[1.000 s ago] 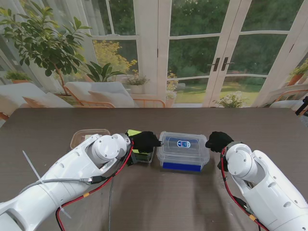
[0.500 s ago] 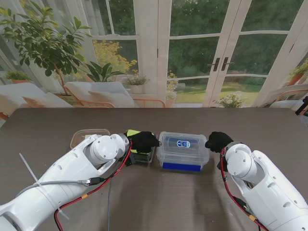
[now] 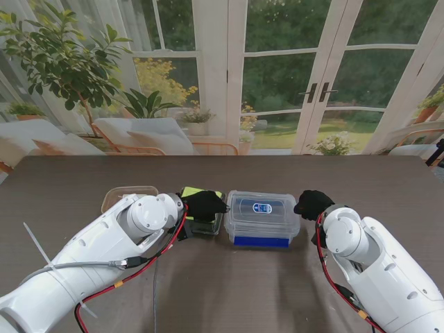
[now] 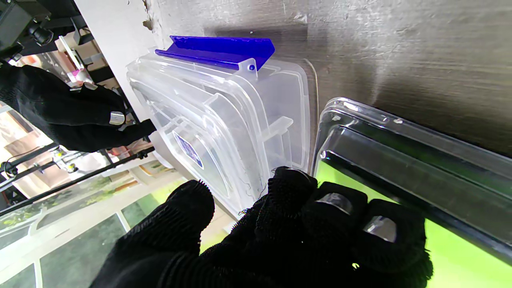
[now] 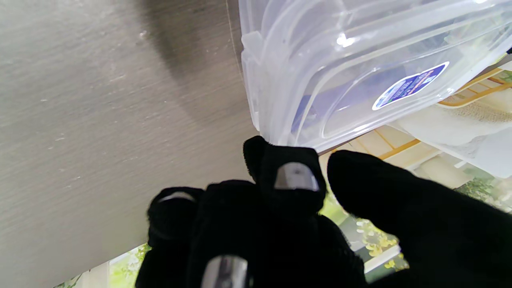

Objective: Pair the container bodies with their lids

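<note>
we find one label only: a small oval blue and white sticker (image 3: 263,207) on the lid of the clear plastic rectangular box with the blue clip (image 3: 263,219). it also shows in both wrist views (image 4: 188,149) (image 5: 411,85), but its print is too small and blurred for us to read. we see no other text or number.
</note>
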Robot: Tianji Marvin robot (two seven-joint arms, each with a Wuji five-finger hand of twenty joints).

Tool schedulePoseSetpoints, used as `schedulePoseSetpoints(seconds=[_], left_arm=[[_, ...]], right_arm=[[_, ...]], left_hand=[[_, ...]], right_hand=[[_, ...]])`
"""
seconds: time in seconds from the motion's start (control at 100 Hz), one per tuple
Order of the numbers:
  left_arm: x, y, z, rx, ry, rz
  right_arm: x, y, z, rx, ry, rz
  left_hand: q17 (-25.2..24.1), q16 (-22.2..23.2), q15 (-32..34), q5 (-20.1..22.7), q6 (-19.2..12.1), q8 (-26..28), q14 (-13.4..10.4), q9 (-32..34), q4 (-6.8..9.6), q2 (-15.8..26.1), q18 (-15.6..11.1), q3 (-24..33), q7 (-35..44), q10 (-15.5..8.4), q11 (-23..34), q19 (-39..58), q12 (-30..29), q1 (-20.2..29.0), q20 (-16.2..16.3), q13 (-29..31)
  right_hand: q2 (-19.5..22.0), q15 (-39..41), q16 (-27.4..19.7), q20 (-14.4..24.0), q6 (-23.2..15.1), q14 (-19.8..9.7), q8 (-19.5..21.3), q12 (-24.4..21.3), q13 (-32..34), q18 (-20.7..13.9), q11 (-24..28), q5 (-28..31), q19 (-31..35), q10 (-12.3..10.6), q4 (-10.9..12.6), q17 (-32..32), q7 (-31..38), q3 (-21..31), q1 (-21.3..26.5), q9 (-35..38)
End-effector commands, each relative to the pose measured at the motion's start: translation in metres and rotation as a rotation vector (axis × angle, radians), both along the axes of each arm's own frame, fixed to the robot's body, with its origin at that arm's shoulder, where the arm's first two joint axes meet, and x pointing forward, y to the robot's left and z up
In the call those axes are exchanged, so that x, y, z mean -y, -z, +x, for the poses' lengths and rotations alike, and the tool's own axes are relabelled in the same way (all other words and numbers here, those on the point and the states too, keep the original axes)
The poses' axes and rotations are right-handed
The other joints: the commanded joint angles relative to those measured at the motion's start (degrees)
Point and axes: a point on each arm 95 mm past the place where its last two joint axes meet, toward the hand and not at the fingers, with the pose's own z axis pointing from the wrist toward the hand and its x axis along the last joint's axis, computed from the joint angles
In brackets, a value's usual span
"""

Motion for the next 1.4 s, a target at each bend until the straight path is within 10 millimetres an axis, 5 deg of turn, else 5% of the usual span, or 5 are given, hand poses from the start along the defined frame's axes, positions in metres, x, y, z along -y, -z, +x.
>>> schedulePoseSetpoints(seconds=[0.0,0.8,1.39], left_arm=[[0.002,-0.003,-0.001,-0.011,0.017,0.001],[-0.003,-0.006,0.001,0.008,0.031,0.030],[-0.010,-0.008,-0.005,0.012,0.035,0.058]], right_arm=[[-0.011,0.007,-0.006,-0.032,-0.026,0.012],[-0.006,0.006,-0.005,-0.017,-0.022,-0.030],[-0.008,0.005,-0.003,-0.014,-0.010,-0.047]], left_hand=[[-0.35,1.07,0.12,-0.75,-0.47,0.36,3.52,-0.08,0.43,-1.31,-1.85,-1.25,0.72,1.63,-0.17,0.75,-0.38,-1.06,1.46,-0.07],[-0.39,0.76,-0.96,4.72,-3.26,1.06,3.71,-0.25,0.50,-1.42,-1.93,-1.48,2.64,1.74,-2.27,0.29,-1.64,-1.29,1.07,-0.26],[-2.16,-0.28,-5.01,8.64,-4.59,2.96,4.61,-1.92,0.53,-1.53,-2.05,-1.40,6.04,3.33,-9.60,-1.75,-6.63,-1.66,-0.14,-1.55]], right_hand=[[0.31,4.16,-0.12,-1.26,-16.24,-6.31,0.92,-0.41,-0.14,1.17,0.82,-0.16,12.64,1.67,-0.02,38.62,1.82,5.79,-0.19,2.52],[0.44,4.16,-0.13,-1.26,-16.07,-6.34,1.13,-0.54,-0.14,1.17,0.70,-0.31,12.64,1.62,0.03,38.62,2.29,5.70,-0.48,2.53],[0.53,4.15,-0.19,-1.26,-15.73,-6.29,1.28,-0.68,-0.14,1.17,0.54,-0.84,12.64,1.75,-0.05,38.62,2.53,5.38,-0.39,2.53]])
